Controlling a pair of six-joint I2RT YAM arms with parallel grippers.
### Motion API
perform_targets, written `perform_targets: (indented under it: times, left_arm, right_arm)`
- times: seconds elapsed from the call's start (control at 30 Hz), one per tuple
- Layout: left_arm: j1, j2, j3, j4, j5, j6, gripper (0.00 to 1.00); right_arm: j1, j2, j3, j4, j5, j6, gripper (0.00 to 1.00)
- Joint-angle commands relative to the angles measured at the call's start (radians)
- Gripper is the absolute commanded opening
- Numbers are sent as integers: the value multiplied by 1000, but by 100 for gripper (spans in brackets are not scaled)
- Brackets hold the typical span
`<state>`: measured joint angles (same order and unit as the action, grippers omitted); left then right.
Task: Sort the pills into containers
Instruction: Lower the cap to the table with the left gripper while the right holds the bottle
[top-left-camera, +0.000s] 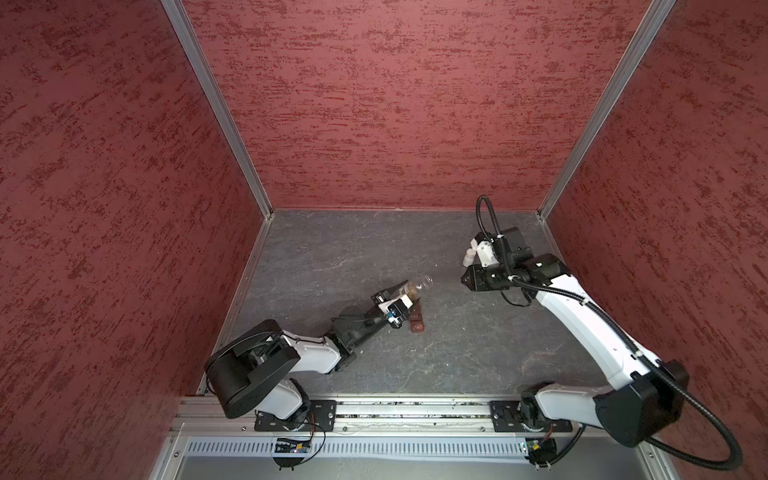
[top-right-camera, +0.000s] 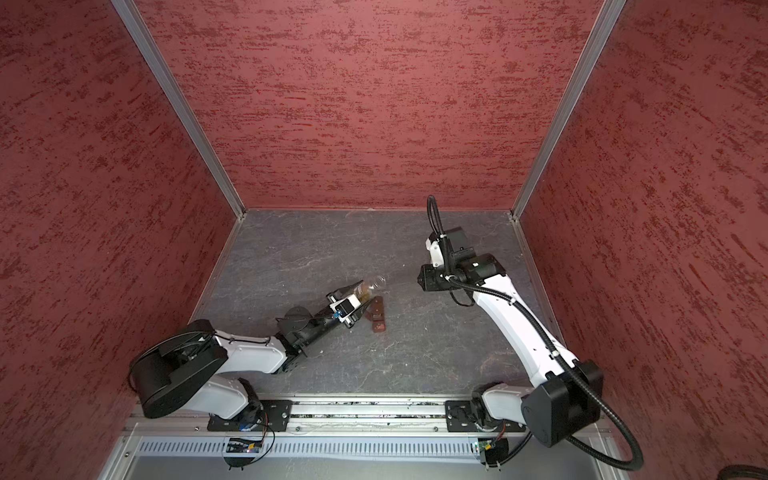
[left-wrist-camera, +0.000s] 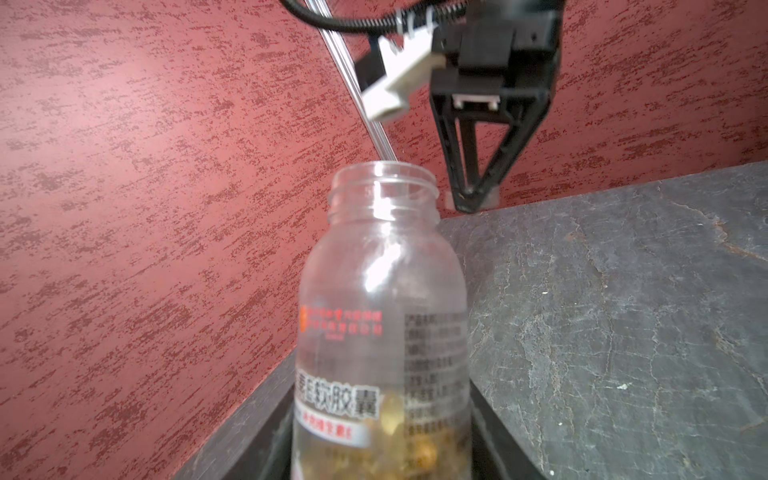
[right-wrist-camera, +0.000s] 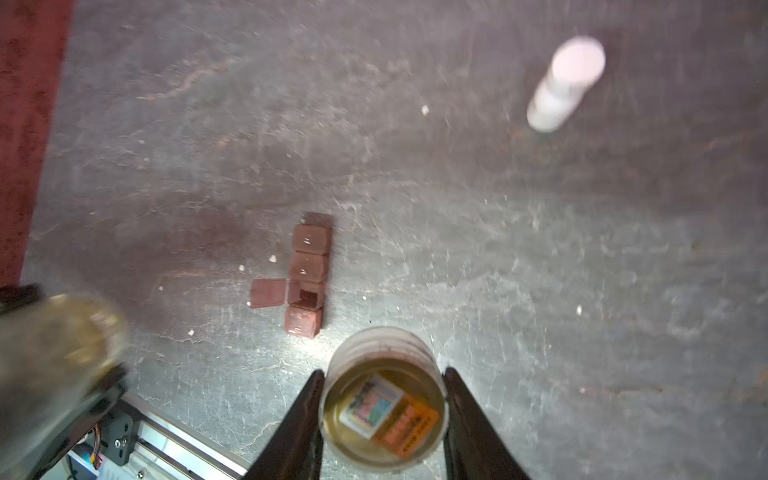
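Evidently the left hand (top-left-camera: 405, 293) grips the uncapped bottle (left-wrist-camera: 382, 311) with pills (left-wrist-camera: 415, 449) settled at its base, likely holding off the pour into the containers (right-wrist-camera: 307, 270) lying on the desk (right-wrist-camera: 540, 249) just beside it, while the right hand (right-wrist-camera: 384, 371) pinches the cap (right-wrist-camera: 384, 407) clear.

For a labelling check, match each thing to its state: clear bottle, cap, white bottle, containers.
Things:
1 clear bottle
2 cap
3 white bottle
4 containers

States:
A on the table, one lid flipped open
B held in the left end effector, uncapped
C standing alone on the table
D held in the right end effector

Pairs: 1-B; 2-D; 3-C; 4-A
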<state>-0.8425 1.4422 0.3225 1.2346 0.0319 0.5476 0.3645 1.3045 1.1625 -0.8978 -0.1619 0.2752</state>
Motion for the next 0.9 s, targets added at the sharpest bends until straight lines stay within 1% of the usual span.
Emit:
perform_targets:
  times: [0.0,0.17,0.27,0.37,0.47,0.67,0.87]
  left_arm:
    - [-19,-42,-19,-58,-52,-29,0]
    - [-61,-99,-63,-72,-107,-55,0]
    - [-99,-133,-97,-64,-152,-57,0]
    - [-134,-178,-124,-76,-193,-46,0]
    - [-158,-232,-145,-105,-224,-45,0]
    - [-195,-333,-163,-178,-262,-38,0]
    - [-219,-428,-160,-304,-268,-48,0]
  right_arm:
    - [0,-4,-81,79,99,144,24]
    - [22,48,-175,176,161,184,25]
    - [30,98,-208,244,165,194,26]
    - [30,144,-206,282,204,179,26]
    - [32,226,-198,312,251,162,28]
    - [31,331,-179,347,280,150,31]
    - [31,367,-185,363,289,150,36]
